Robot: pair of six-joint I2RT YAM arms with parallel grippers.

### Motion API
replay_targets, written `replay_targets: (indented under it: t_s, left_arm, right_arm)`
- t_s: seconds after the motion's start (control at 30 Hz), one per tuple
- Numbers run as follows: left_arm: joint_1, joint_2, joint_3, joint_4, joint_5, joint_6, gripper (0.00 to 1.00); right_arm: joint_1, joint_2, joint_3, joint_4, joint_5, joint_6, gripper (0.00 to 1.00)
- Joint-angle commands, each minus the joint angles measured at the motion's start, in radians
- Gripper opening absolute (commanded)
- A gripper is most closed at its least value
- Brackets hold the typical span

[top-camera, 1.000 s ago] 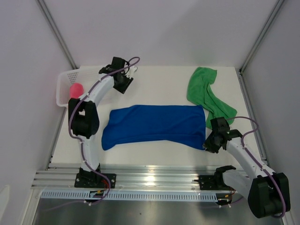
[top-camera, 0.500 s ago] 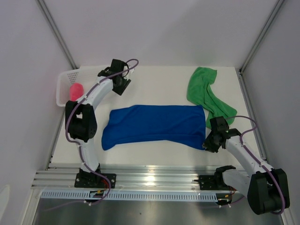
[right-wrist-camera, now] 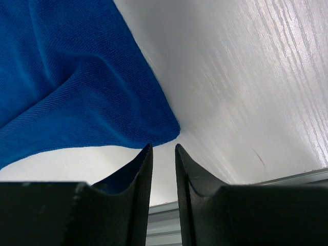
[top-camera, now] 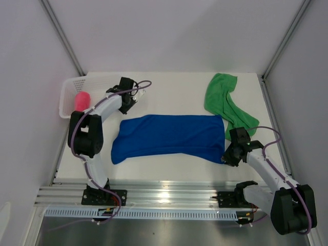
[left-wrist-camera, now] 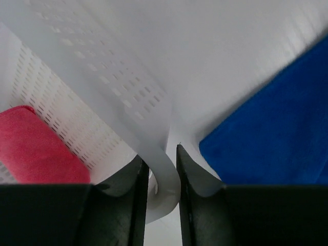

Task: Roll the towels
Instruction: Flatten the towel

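Observation:
The blue towel (top-camera: 169, 136) lies spread flat in the middle of the table. A green towel (top-camera: 225, 102) is crumpled at the back right. The pink-red towel (top-camera: 82, 99) sits rolled inside the white mesh basket (top-camera: 69, 89). My left gripper (top-camera: 129, 97) is at the basket's right end; in the left wrist view the gripper (left-wrist-camera: 161, 154) is closed on the basket's curved rim (left-wrist-camera: 164, 177), with the pink-red towel (left-wrist-camera: 36, 148) to its left and the blue towel (left-wrist-camera: 277, 128) to its right. My right gripper (right-wrist-camera: 163, 148) stands narrowly open and empty just short of the blue towel's (right-wrist-camera: 77, 87) near right corner.
Grey walls with angled metal posts (top-camera: 61, 36) close in the table on three sides. A ribbed aluminium rail (top-camera: 164, 195) runs along the near edge between the arm bases. Bare white table (top-camera: 174, 92) lies behind the blue towel.
My left gripper has swung from the back of the table forward and down to the basket's right end and has narrowed on its rim. The right arm has barely moved.

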Motion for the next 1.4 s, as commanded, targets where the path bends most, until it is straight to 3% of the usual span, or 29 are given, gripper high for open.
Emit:
replay_targets:
  t_s: [0.0,0.1,0.3,0.4,0.43,0.53,0.7,0.8,0.83,0.93,0.97,1.03,1.2,1.37]
  left_arm:
    - [0.007,-0.121,-0.139,0.052,0.025,0.141,0.2]
    - [0.018,-0.184,-0.242,0.078,0.037,0.211,0.1]
    - [0.032,-0.269,-0.34,0.092,0.07,0.296,0.13]
    - [0.032,-0.286,-0.331,0.076,0.068,0.304,0.28]
    - [0.032,-0.288,-0.326,0.057,0.068,0.296,0.4]
    - [0.032,-0.317,-0.282,0.005,0.079,0.267,0.56]
    - [0.015,-0.404,-0.202,-0.088,0.126,0.245,0.67]
    - [-0.003,-0.447,-0.177,-0.163,0.16,0.238,0.67]
    - [-0.009,-0.485,-0.167,-0.19,0.206,0.236,0.67]
    - [-0.031,-0.59,-0.165,-0.34,0.365,0.245,0.65]
    - [-0.037,-0.619,-0.179,-0.375,0.476,0.261,0.65]
    - [-0.06,-0.696,-0.304,-0.446,0.525,0.32,0.65]
    - [-0.088,-0.806,-0.688,-0.359,0.325,0.414,0.65]
    - [-0.089,-0.836,-0.887,-0.163,0.234,0.469,0.69]
  right_arm:
    - [0.003,-0.012,0.006,0.014,0.015,-0.009,0.27]
    - [0.003,-0.011,0.004,0.017,0.013,-0.01,0.27]
    - [0.003,-0.005,0.004,0.021,0.005,-0.013,0.27]
    - [0.003,-0.005,0.006,0.02,0.004,-0.012,0.28]
    - [0.003,-0.006,0.007,0.018,0.002,-0.01,0.28]
    - [0.003,-0.014,0.019,-0.003,0.019,-0.001,0.29]
    - [0.011,-0.026,0.078,-0.017,0.042,-0.009,0.31]
    - [0.012,-0.005,0.197,0.029,0.006,-0.181,0.34]
    - [0.015,0.006,0.242,0.052,-0.007,-0.34,0.37]
    - [0.026,0.061,0.409,0.054,-0.028,-0.608,0.42]
    - [0.026,0.072,0.45,0.049,-0.028,-0.763,0.43]
    - [0.028,0.084,0.46,0.0,-0.079,-0.904,0.44]
    - [0.064,0.003,0.345,-0.124,-0.411,-1.384,0.48]
    - [0.213,-0.068,0.189,-0.086,-0.306,-1.564,0.52]
